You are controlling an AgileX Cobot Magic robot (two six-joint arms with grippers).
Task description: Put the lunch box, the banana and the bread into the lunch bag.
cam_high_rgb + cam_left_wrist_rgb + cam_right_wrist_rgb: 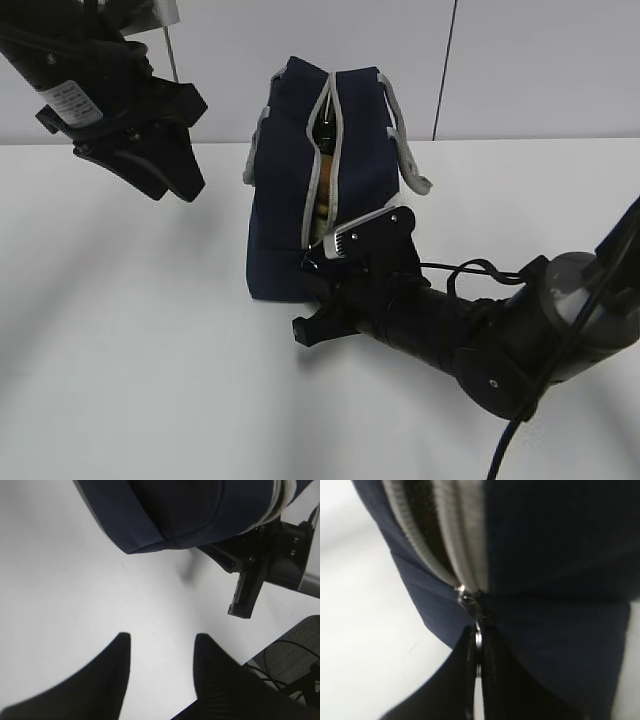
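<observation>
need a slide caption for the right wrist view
Right hand shut on the ring pull of the navy lunch bag, its zipper partly open.

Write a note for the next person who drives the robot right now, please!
Left pincer: open, holding nothing, hanging in the air left of the lunch bag.
Right pincer: shut on the zipper pull at the bag's near end.
The bag stands on the white table, its zipper open along the top. Something golden-brown shows through the gap, likely the bread. The lunch box and banana are not visible on the table, probably inside.
Done: packing, it seems. Left: drawing the zipper shut, then letting go.
</observation>
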